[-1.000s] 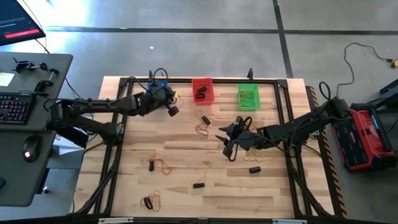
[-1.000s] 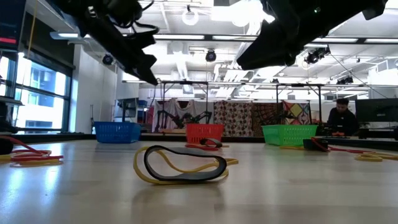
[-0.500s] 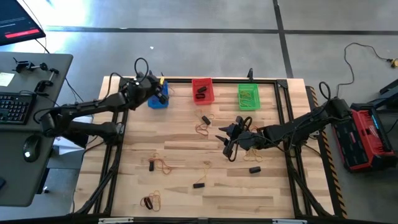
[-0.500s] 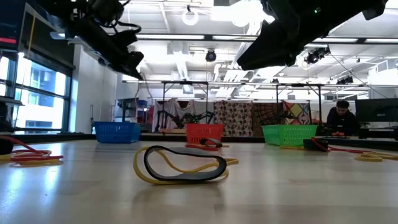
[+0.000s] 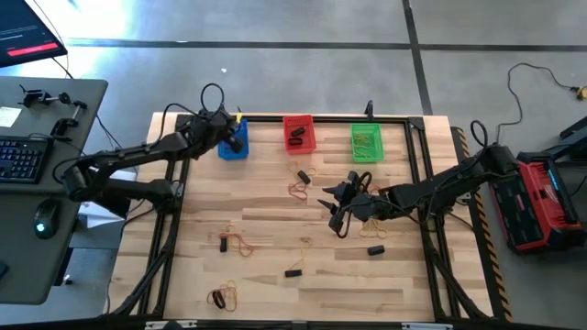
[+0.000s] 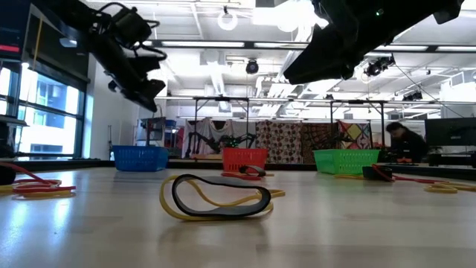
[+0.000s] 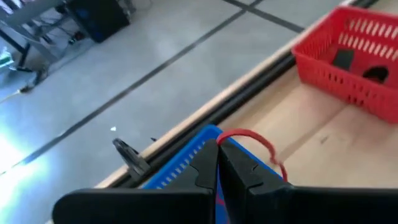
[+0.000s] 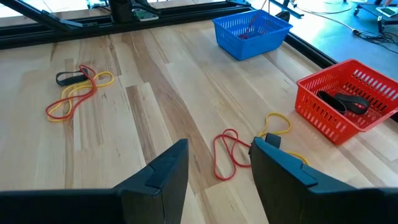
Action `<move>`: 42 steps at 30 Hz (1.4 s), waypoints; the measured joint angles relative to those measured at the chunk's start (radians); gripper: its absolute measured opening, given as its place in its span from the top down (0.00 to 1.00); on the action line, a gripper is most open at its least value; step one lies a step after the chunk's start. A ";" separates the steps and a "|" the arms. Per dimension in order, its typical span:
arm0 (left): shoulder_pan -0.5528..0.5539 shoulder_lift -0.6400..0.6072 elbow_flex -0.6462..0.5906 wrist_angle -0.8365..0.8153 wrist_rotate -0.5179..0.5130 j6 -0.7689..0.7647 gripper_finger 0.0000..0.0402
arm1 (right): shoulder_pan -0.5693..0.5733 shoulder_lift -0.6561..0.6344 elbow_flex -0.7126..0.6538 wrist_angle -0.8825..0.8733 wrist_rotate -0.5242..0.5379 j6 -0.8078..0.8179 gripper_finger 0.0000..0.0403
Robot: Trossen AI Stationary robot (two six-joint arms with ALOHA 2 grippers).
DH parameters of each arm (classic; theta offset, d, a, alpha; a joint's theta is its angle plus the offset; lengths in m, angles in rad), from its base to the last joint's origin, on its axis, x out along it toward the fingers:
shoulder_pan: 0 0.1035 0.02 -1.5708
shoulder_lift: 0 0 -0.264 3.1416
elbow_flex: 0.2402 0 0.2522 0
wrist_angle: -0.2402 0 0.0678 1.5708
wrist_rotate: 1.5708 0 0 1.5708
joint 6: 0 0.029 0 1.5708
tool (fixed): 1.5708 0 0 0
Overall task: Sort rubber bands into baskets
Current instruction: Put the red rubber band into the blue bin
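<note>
While the left tool (image 7: 217,163) is hanging above the blue basket (image 5: 233,147), clenched on a red rubber band (image 7: 252,142), it should be centring over the basket before letting go; the right tool (image 8: 219,163) is waiting released mid-desk.

A pale wood-plank surface (image 5: 275,247) with a black frame round its edge carries three baskets in a row along its far side: blue basket (image 5: 233,147), red basket (image 5: 299,134), green basket (image 5: 366,142). Loose rubber bands (image 5: 300,190) lie scattered over the planks, red, yellow and black.
</note>
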 joint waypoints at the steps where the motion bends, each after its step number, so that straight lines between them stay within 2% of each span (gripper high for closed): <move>1: 0.000 0.011 0.000 -0.005 0.002 -0.006 1.00 | 0.000 0.000 0.000 0.000 0.000 0.000 0.60; 11: 0.053 0.134 0.000 -0.071 -0.030 -0.051 1.00 | 0.000 0.000 0.000 -0.004 0.000 0.000 0.60; 22: 0.128 0.151 0.000 -0.102 0.160 -0.016 1.00 | -0.001 0.000 0.000 -0.004 0.000 -0.004 0.60; 28: 0.169 0.180 0.024 -0.131 0.169 -0.015 1.00 | -0.001 0.000 0.000 -0.004 0.000 -0.004 0.60; 36: 0.197 0.319 0.125 -0.297 0.208 0.032 1.00 | -0.001 0.000 0.000 -0.004 0.000 -0.008 0.60; 42: 0.197 0.391 0.174 -0.306 0.237 0.062 1.00 | -0.001 0.000 -0.001 -0.004 0.000 -0.008 0.60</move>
